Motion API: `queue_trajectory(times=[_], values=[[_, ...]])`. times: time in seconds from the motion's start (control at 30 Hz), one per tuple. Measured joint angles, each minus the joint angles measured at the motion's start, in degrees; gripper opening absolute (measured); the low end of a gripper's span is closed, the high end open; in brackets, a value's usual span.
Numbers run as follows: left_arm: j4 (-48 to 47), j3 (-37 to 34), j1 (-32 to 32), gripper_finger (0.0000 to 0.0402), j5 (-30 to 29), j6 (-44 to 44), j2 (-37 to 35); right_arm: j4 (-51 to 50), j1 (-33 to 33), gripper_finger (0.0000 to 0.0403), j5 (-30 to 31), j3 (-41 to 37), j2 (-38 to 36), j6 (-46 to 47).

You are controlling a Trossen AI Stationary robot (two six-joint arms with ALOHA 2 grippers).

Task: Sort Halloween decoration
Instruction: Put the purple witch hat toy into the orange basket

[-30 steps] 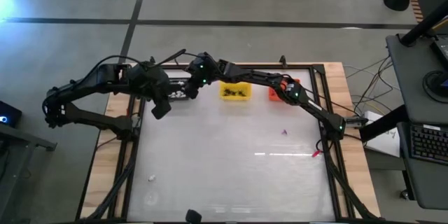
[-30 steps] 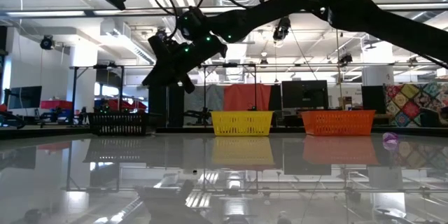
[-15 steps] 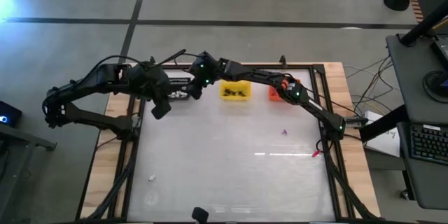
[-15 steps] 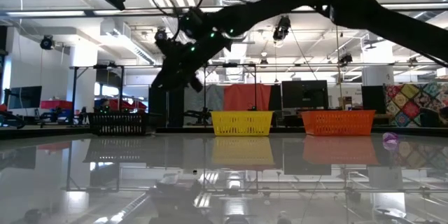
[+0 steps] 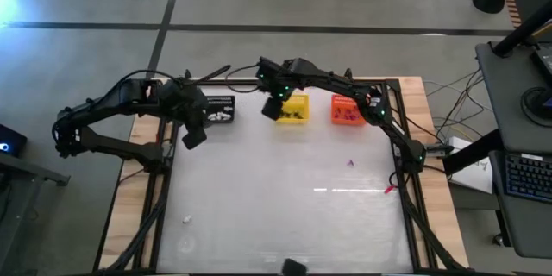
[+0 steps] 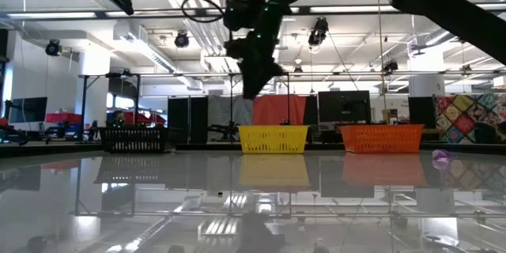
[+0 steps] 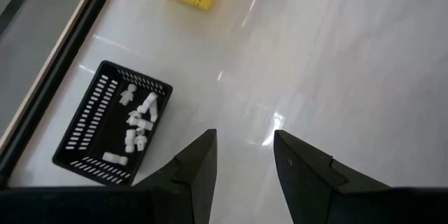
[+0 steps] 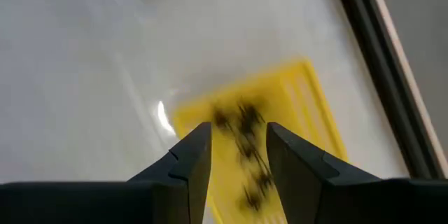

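Three small slatted baskets stand in a row at the table's far edge: a black basket (image 5: 220,108) holding white bits (image 7: 138,122), a yellow basket (image 5: 291,109) holding black spider shapes (image 8: 245,133), and an orange basket (image 5: 347,110). A purple bit (image 5: 350,163) lies on the table right of centre. A white bit (image 5: 186,219) lies near the front left. My right gripper (image 5: 272,108) hangs open above the yellow basket's left end, with nothing between its fingers (image 8: 192,157). My left gripper (image 5: 191,134) waits open, near and left of the black basket.
The white tabletop (image 5: 285,198) lies within a dark frame with wooden borders. A small red thing (image 5: 390,190) lies by the right rail. In the low view the purple bit (image 6: 440,156) lies to the right of the orange basket (image 6: 381,137).
My right gripper has swung from over the black basket toward the table's right edge and now hangs over the yellow basket. It has kept its height and tipped to point more steeply down. The baskets have stayed where they were.
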Motion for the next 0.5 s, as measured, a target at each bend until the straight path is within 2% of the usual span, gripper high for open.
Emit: queue_trajectory(times=[0.37, 0.5], values=[[-0.5, 0.0, 0.0, 0.0125, 0.5, 6.4, -0.3, -20.5, 0.5, 0.0146, 1.0, 0.0, -1.1, 9.3], [-0.8, 0.0, 0.0, 0.0125, 0.6, 8.2, -0.6, -20.8, 1.9, 0.0151, 0.7, -0.5, -2.4, 12.1]])
